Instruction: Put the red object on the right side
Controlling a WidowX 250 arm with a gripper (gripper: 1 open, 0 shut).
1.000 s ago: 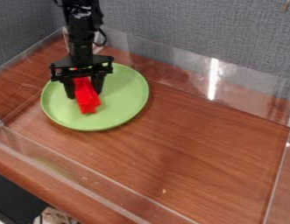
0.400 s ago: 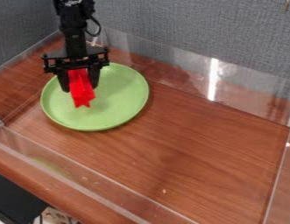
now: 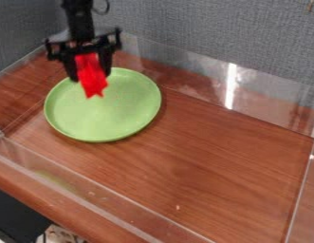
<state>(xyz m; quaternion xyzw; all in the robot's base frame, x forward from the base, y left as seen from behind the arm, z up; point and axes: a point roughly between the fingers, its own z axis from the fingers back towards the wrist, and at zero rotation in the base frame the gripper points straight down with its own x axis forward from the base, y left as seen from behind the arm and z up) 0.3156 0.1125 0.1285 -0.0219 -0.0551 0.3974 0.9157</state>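
The red object point(image 3: 92, 76), a narrow bright red cloth, hangs in the air above the back of the round lime-green plate point(image 3: 108, 116). My gripper point(image 3: 85, 59) points straight down and is shut on the cloth's upper end, with the cloth dangling below the black fingers point(image 3: 110, 41). The cloth is clear of the plate's surface. The plate lies on the left part of the wooden table with nothing on it.
A clear acrylic wall point(image 3: 229, 81) rings the wooden tabletop point(image 3: 210, 161) on all sides. A grey fabric panel stands behind. Bare wood stretches to the right of the plate.
The gripper has risen with the red cloth, lifting it off the plate. It has also drifted slightly toward the back.
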